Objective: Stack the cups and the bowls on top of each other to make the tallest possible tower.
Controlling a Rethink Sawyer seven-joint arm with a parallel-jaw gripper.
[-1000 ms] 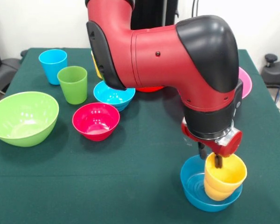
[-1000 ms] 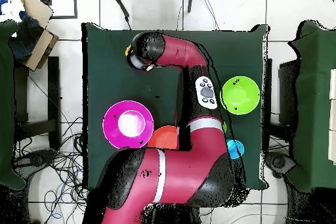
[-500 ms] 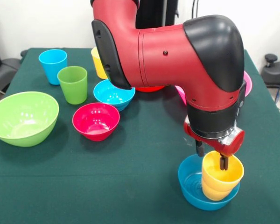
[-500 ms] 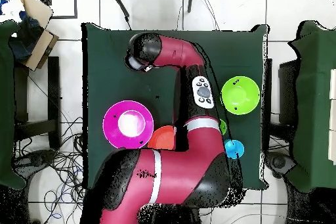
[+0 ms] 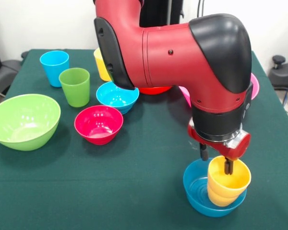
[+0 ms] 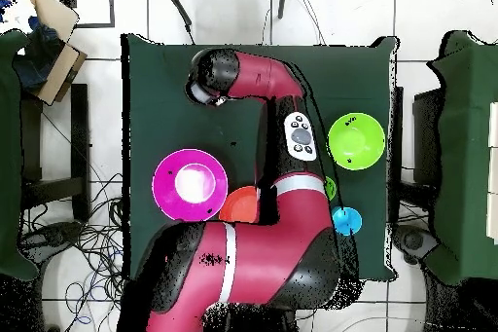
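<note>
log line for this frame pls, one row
phase: placing | tool: open at squat yellow-orange cup, one finger inside rim, one outside | cup: tilted, in small blue bowl | tower: not started

You have a dark green cloth (image 5: 134, 163) covering the table, wrinkled slightly along its near edge. Beyond its left side sits a cardboard box (image 6: 53, 41) in the overhead view, upper left. Cables (image 6: 88, 240) trail over the white tiled floor (image 6: 97, 104) beside the table.
</note>
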